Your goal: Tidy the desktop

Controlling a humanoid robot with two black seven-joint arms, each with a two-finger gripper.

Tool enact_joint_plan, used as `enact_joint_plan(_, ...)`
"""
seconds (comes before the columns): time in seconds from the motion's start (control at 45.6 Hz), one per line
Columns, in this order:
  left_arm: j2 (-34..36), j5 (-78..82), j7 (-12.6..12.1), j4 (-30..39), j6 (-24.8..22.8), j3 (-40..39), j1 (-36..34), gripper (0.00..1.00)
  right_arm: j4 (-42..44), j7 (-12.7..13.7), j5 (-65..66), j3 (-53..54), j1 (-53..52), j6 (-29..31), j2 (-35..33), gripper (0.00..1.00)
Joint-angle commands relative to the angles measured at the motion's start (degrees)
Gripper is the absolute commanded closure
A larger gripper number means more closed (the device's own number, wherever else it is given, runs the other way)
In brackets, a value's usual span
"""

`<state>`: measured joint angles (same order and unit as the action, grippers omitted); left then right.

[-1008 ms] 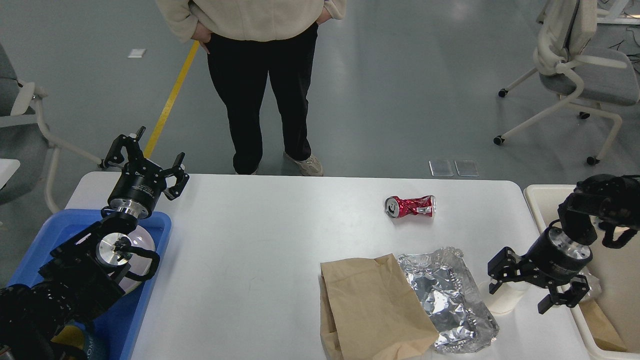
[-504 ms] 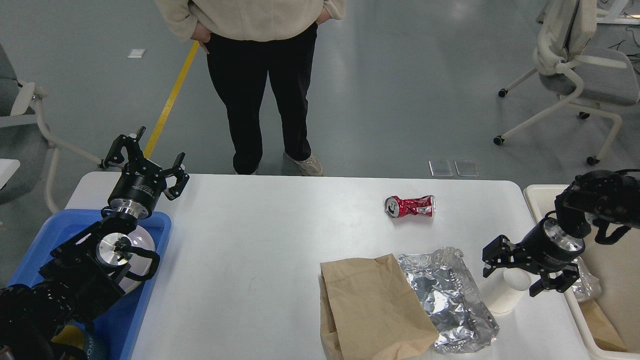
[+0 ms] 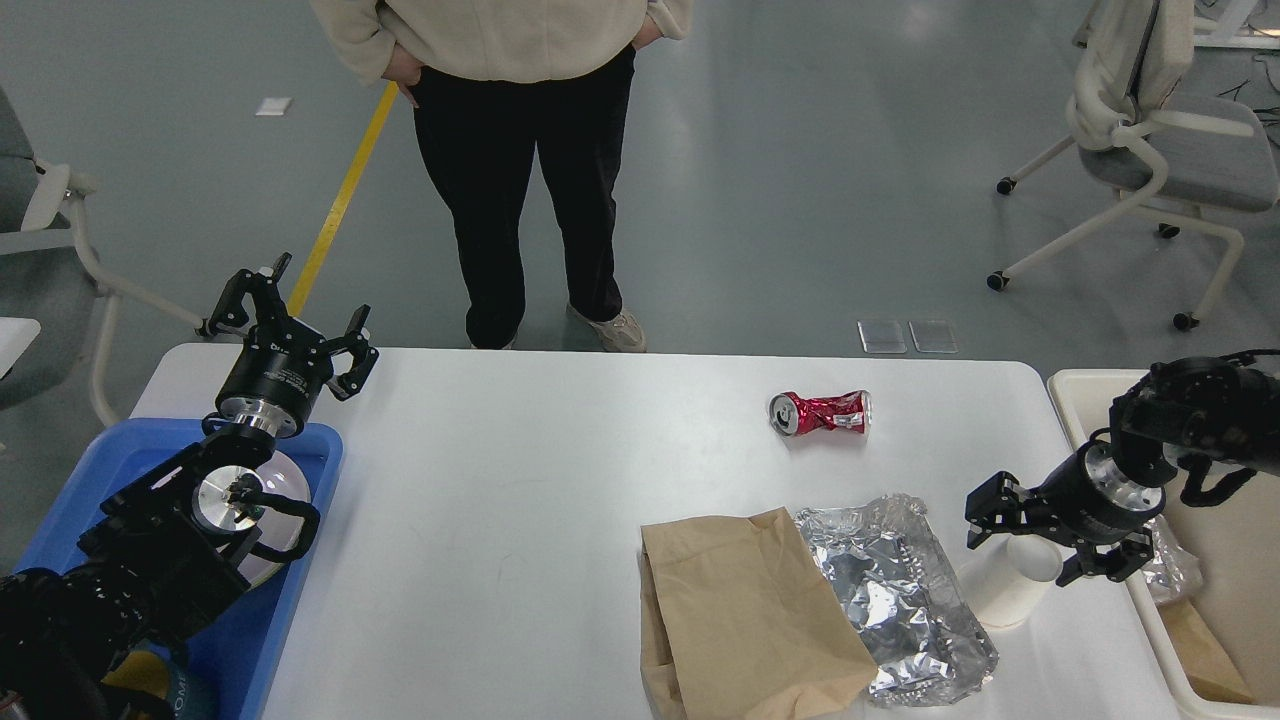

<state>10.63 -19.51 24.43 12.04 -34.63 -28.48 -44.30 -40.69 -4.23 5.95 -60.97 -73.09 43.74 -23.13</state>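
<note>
Desktop [image 3: 520,480], the large white rounded-corner tabletop filling the lower half of the head view, carried litter only on its right half. Nearest lay a flat brown paper bag [image 3: 740,610], overlapping a crumpled silver foil tray [image 3: 900,590] just beside it; touching the foil's right edge stood an upside-down white paper cup [image 3: 1005,590]. Over the preceding second the right gripper [image 3: 1040,535] had shifted inward from the table's right edge to straddle the cup's mouth end, its fingers spread and not yet closed on anything, which suggested a cup pick-up was imminent. A cream rectangular bin [image 3: 1075,385] stood just off the right edge, the probable destination. The foil pressing against the cup might be dragged along by a grasp. Farther back a crushed red drinks can [image 3: 822,412] lay alone on its side. At the left, the left gripper [image 3: 290,320] hung unchanged, fingers spread and empty, above the far end of a blue plastic tray [image 3: 300,520]. Beyond the table stood a person in a cream top and black trousers [image 3: 520,180].
</note>
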Motion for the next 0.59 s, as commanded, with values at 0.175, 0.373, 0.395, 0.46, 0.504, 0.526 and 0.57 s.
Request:
enact_joint_plan(0.175,0.0,0.0,0.0,0.0,0.0,0.0,0.0,0.03,-1.1,0.0,-0.7,-0.1,-0.2,0.8,-0.4,1.0)
enact_joint_plan(0.373,0.0,0.0,0.0,0.0,0.0,0.0,0.0,0.03,-1.7,-0.1,-0.9,-0.2,-0.6,1.1,-0.7,1.0)
enact_joint_plan(0.395,0.0,0.0,0.0,0.0,0.0,0.0,0.0,0.03,-1.8,-0.1,-0.9,-0.2,-0.6,1.1,-0.7,1.0)
enact_joint_plan(0.46,0.0,0.0,0.0,0.0,0.0,0.0,0.0,0.03,-1.7,-0.1,-0.9,-0.2,-0.8,1.0,-1.0,1.0)
enact_joint_plan(0.504,0.0,0.0,0.0,0.0,0.0,0.0,0.0,0.03,-1.8,-0.1,-0.9,-0.2,-0.9,1.0,-1.2,1.0)
enact_joint_plan(0.526,0.0,0.0,0.0,0.0,0.0,0.0,0.0,0.03,-1.8,-0.1,-0.9,-0.3,-1.0,1.0,-1.3,1.0)
enact_joint_plan(0.57,0.0,0.0,0.0,0.0,0.0,0.0,0.0,0.03,-1.8,-0.1,-0.9,-0.5,-1.1,0.9,-1.4,1.0)
